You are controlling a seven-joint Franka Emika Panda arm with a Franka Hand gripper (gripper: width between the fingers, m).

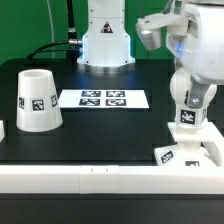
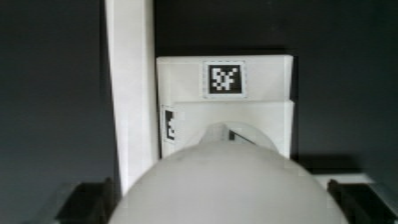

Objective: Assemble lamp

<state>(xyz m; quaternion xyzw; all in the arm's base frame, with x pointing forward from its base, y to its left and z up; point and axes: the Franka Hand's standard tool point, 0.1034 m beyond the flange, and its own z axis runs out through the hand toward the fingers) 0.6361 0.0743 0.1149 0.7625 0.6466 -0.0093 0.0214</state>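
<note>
One bulb stands clamped in the gripper, lower right of the exterior view, neck pointing straight down into the square base just beneath; the shade stands well apart at the exterior view's left.

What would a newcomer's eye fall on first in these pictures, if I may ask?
First comes the big white robot arm at the exterior view's right, its gripper holding the bulb seated in the top of the square base near the table's front edge. Next is the tapered shade, which stands alone, wide end down, at the exterior view's left, beside the marker board.
</note>
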